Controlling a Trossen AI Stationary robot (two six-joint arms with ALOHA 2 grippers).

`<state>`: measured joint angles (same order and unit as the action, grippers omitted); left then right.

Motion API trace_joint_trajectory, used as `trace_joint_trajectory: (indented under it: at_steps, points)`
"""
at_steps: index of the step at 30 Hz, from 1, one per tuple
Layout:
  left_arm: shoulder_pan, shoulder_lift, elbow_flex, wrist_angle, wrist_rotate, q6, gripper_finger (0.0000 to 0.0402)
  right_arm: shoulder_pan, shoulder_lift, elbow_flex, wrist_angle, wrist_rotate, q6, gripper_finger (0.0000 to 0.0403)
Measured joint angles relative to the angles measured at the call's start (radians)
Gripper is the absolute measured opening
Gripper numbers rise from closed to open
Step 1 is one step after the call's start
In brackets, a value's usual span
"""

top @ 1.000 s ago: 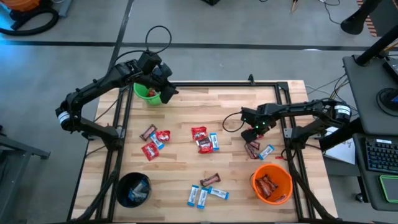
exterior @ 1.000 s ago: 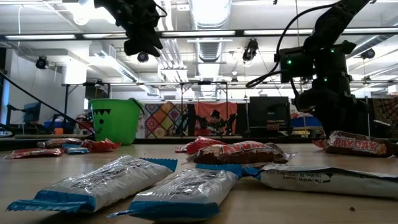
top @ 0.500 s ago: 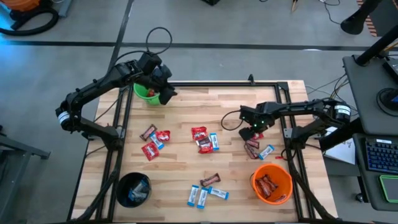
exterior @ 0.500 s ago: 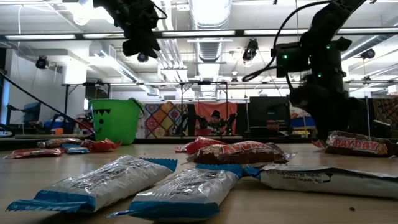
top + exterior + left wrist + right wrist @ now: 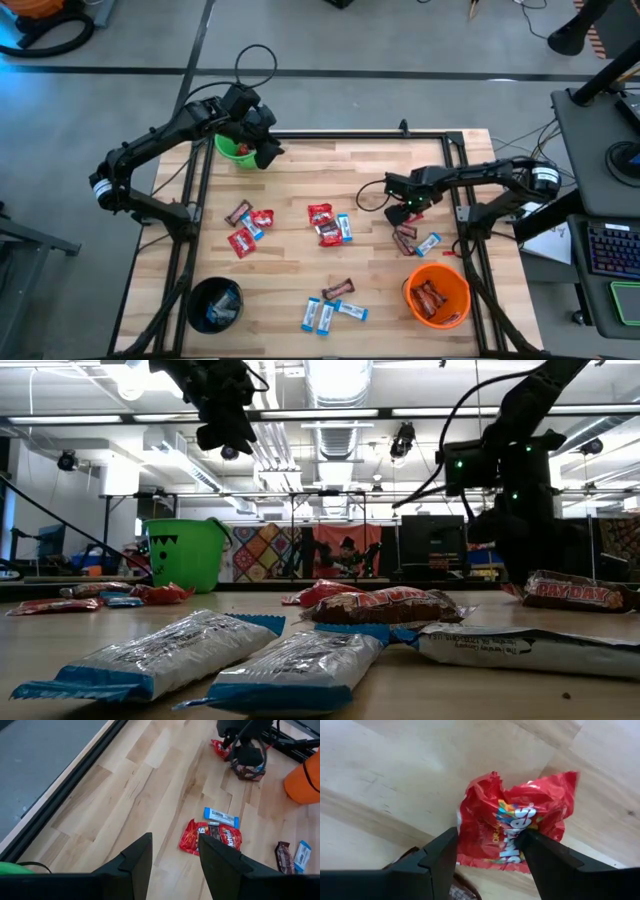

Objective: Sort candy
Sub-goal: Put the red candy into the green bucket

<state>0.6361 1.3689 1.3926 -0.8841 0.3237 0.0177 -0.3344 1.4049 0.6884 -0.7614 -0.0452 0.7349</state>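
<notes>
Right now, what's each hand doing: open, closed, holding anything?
Left hand: open, empty, by the green bucket.
Right hand: open, empty, over a red packet.

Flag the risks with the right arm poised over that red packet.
1. The right gripper has open jaws straddling the crumpled red packet; the wrapper could slip out as they close.
2. A dark brown bar lies right beside it, so the jaws might snag it too.
3. The green bucket is across the table under the left gripper, so the arms could crowd there.
</notes>
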Motion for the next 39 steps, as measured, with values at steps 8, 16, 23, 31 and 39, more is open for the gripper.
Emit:
trace_joint_trajectory:
  at_steps: [8, 16, 23, 31, 39]
  points:
    - [0.0, 0.0, 0.0, -0.007, 0.0, 0.0, 0.0142, 0.0, 0.163, 0.004, 0.012, -0.006, -0.02, 0.0212]
    - [0.001, 0.0, -0.001, -0.011, 0.0, 0.0, 0.0142, 0.0, 0.175, 0.008, 0.02, -0.005, -0.039, 0.0205]
    - [0.001, 0.0, -0.001, -0.011, -0.001, -0.003, 0.0142, 0.0, 0.176, 0.008, 0.037, -0.005, -0.039, 0.0141]
    - [0.0, 0.0, -0.001, -0.011, -0.001, -0.008, 0.0142, 0.001, 0.175, 0.01, 0.043, -0.003, -0.037, 0.0062]
    - [0.0, 0.0, -0.001, -0.011, -0.001, -0.008, 0.0142, 0.001, 0.17, 0.011, 0.044, -0.002, -0.025, 0.0028]
